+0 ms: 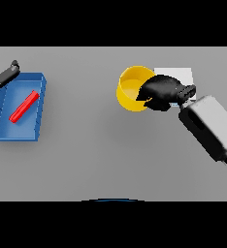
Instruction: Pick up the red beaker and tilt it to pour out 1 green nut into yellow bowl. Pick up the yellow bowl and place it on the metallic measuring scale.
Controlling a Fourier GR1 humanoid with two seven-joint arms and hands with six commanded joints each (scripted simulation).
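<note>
The yellow bowl (131, 88) is right of centre at the back, about upright, and my right hand (161, 92) is curled round its right rim. Just behind and right of the hand, the metallic measuring scale (179, 75) shows as a pale square, partly hidden. A red beaker (24, 106) lies on its side inside a blue tray (37, 116) at the left. My left hand (4, 76) hovers over the tray's back left corner, fingers relaxed, holding nothing. I see no green nut; the bowl's inside is partly hidden by the hand.
My right forearm (210, 128) runs from the lower right up to the bowl. The grey table (96, 155) stretches between the tray and the bowl.
</note>
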